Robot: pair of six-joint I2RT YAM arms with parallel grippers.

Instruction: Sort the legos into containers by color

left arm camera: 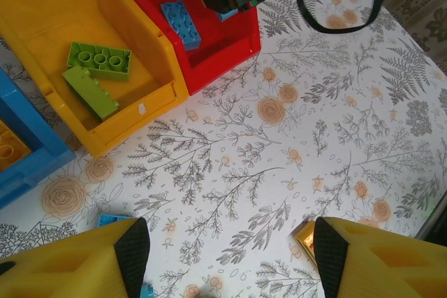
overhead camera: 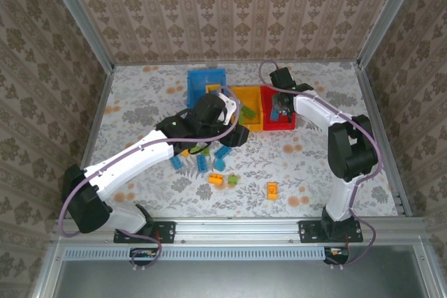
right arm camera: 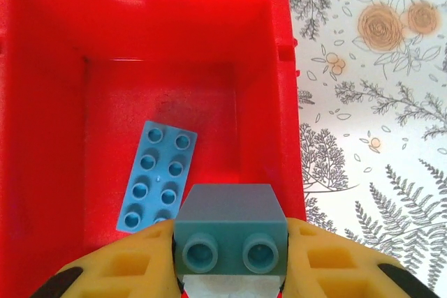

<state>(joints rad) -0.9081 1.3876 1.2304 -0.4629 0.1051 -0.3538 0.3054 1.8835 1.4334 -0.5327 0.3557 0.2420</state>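
The blue brick (right arm camera: 230, 232) we carry is small and teal, with two studs facing the wrist camera and its longer side running finger to finger. The right gripper (right arm camera: 230, 250) is clamped on it directly above the red bin (right arm camera: 49, 102), near the table's (overhead camera: 140, 95) far edge (a flat blue brick (right arm camera: 157, 176) lies inside). The left gripper (left arm camera: 230, 256) hangs parted and empty, farther off, over loose legos (overhead camera: 223, 179).

Legible text, labels, brands, numbers, signs: none.
Red bin (right arm camera: 42, 102): plain plastic, no marking readable.
Yellow bin (left arm camera: 112, 127): plain; small white spot on front wall, too small to read.
Blue brick (right arm camera: 230, 232): stud tops blurred, no lettering made out.
Green bricks (left arm camera: 100, 61): studs plain at this sharpness.
Table cover (left arm camera: 349, 102): floral print, no words.
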